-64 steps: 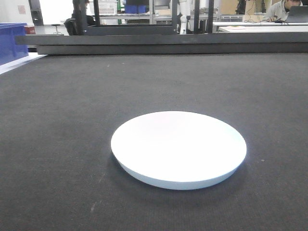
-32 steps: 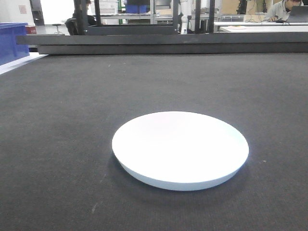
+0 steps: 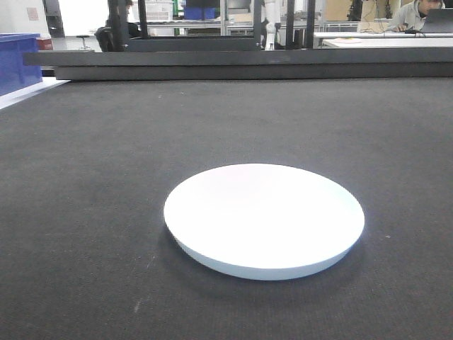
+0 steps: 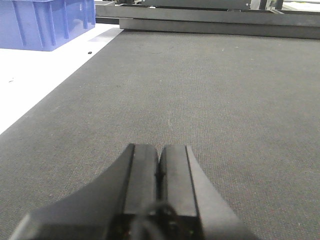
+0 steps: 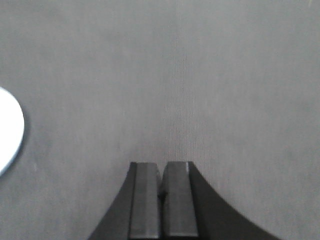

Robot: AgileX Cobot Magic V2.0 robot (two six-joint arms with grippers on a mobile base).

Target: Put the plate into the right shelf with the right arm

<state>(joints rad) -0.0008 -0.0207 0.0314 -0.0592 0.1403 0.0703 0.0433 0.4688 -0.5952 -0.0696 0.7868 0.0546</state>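
well, it's the reaching step: the right claw [image 5: 162, 175] is closed and empty, the plate [image 5: 7, 130] off to its side; next it must open.

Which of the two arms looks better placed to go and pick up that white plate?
Probably the right. The plate shows at the edge of the view from the right gripper; the left gripper sees only mat and a blue bin. Both are shut, so it must open first.

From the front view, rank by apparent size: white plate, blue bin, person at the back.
1. Round white plate, nearest the camera.
2. Blue plastic bin, cut off at left edge.
3. Seated person, far away, cropped; true sizes unsure.
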